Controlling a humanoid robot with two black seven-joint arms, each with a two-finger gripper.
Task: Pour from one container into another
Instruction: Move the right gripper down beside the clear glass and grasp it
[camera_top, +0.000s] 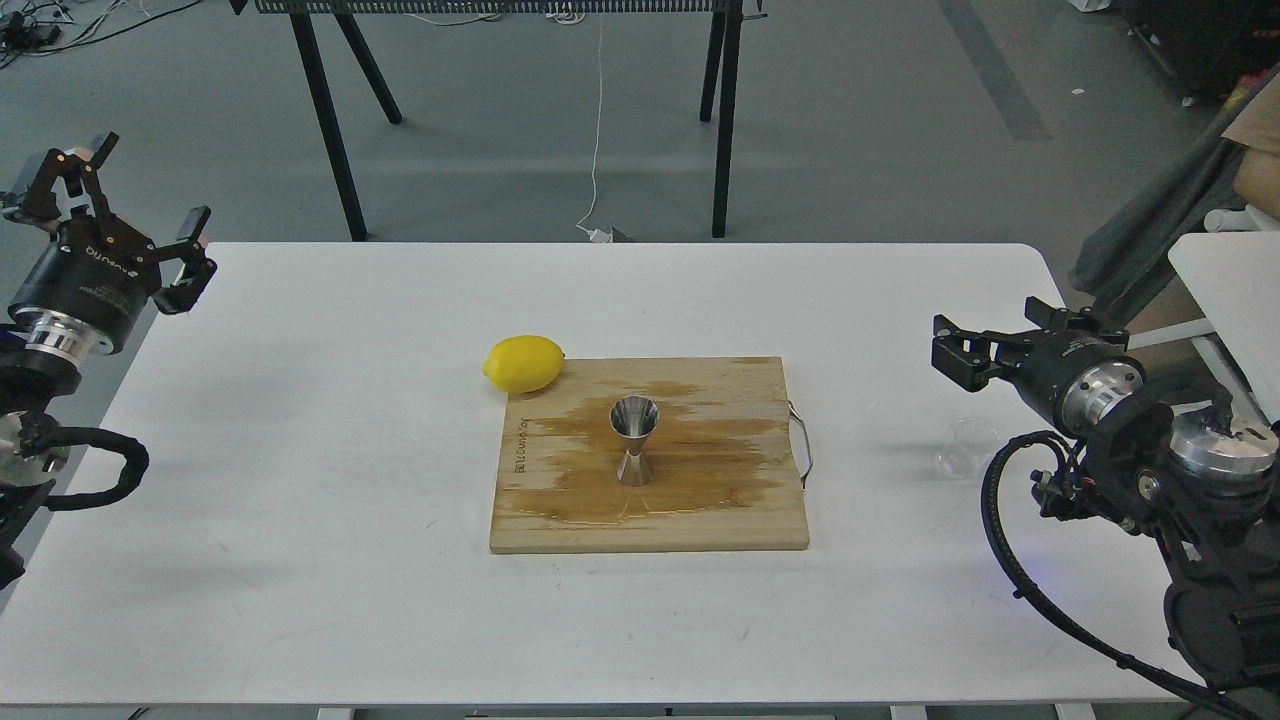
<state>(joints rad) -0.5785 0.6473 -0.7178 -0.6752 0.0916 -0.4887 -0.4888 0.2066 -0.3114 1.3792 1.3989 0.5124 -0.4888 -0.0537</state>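
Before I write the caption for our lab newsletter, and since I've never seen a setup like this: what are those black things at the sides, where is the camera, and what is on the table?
The one picture is taken from the robot's own head, looking down at a white table. The black things are its two arms. The left pincer is open and empty; so is the right pincer. On the table lies a wooden board, stained wet, with a steel jigger standing upright on it. A lemon rests at the board's far left corner. A small clear glass cup lies off the board, below the right pincer. Nothing is held.
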